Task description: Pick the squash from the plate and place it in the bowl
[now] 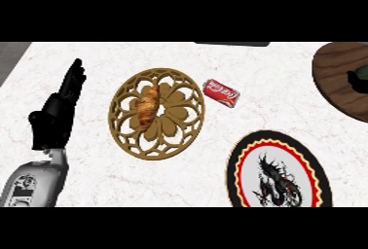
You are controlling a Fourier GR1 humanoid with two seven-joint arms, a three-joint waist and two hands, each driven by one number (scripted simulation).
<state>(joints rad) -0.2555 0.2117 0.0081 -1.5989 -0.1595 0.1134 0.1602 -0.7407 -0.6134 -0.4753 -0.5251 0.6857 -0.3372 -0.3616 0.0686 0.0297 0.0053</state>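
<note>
Standing at the left of the frame, the black left robot hand (pixel 61 104) is resting with its fingers straight and together, pointing toward the upper edge, released and grasping nothing; its grey forearm is coming in from the lower left corner. Just to its right the tan, round openwork plate (pixel 157 113) is lying on the pale marbled surface (pixel 93 180), and the orange-brown elongated croissant (pixel 148 107) is sitting on the plate's left half, its long axis running nearly top to bottom with a slight lean. So the croissant is lying directly to the right of this robot hand, near it, roughly parallel to the fingers, and the right arm is looking like the nearer one for the pick. A red soda can (pixel 221 92) is lying on its side just beside the plate's upper right rim, not touching the croissant. Further right, a black round plate with a red and yellow ring (pixel 279 171) is cut by the lower edge, and a dark brown wooden board (pixel 343 80) is sitting at the upper right, cut off by the frame. The right robot hand's black fingers are showing at the right edge, at the green squash. Bare surface is lying open between the openwork plate and the board, with the can near that path.
</note>
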